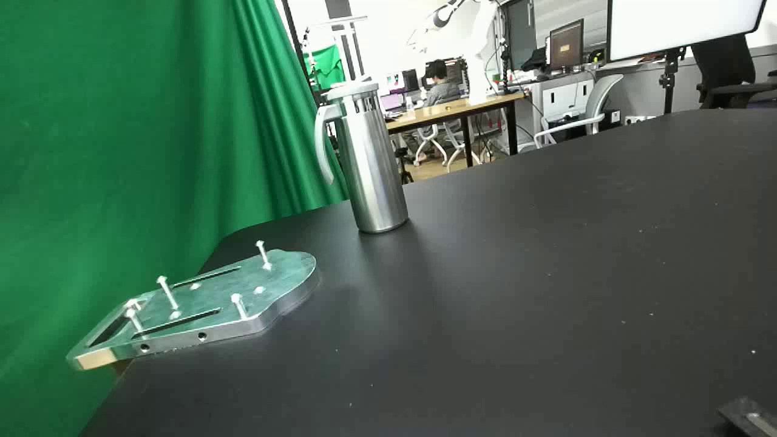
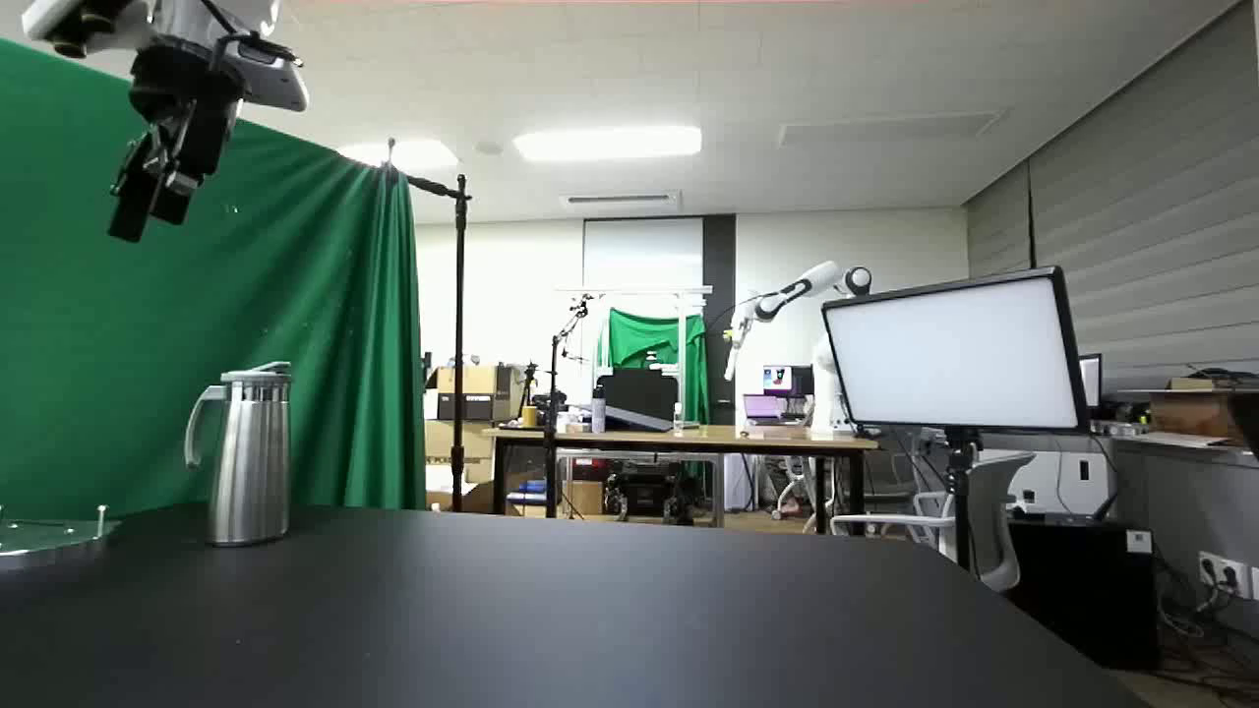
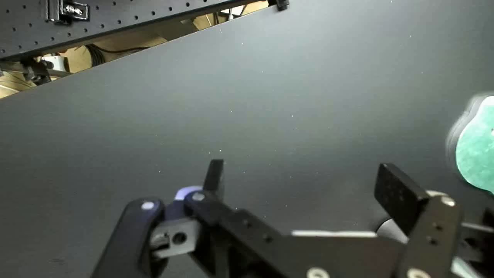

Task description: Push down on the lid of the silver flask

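Observation:
The silver flask stands upright on the black table in both exterior views point(image 1: 376, 167) point(image 2: 251, 467), with its handle on the left side. Its light grey lid point(image 1: 352, 90) is on top, and the lid also shows in an exterior view point(image 2: 258, 375) with a small lever sticking up. My gripper point(image 2: 150, 221) is high above the flask and a little to its left in that view, apart from it. In the wrist view the gripper point(image 3: 301, 166) has its fingers wide apart with nothing between them. A small silver curved part, seemingly the flask point(image 3: 391, 229), shows behind the right finger; the rest is hidden.
A metal plate point(image 1: 279, 276) with upright bolts lies at the table's left edge near the flask; part of it shows in the wrist view point(image 3: 478, 150). A green curtain point(image 2: 334, 295) hangs behind the flask. The black table point(image 1: 546, 273) extends to the right.

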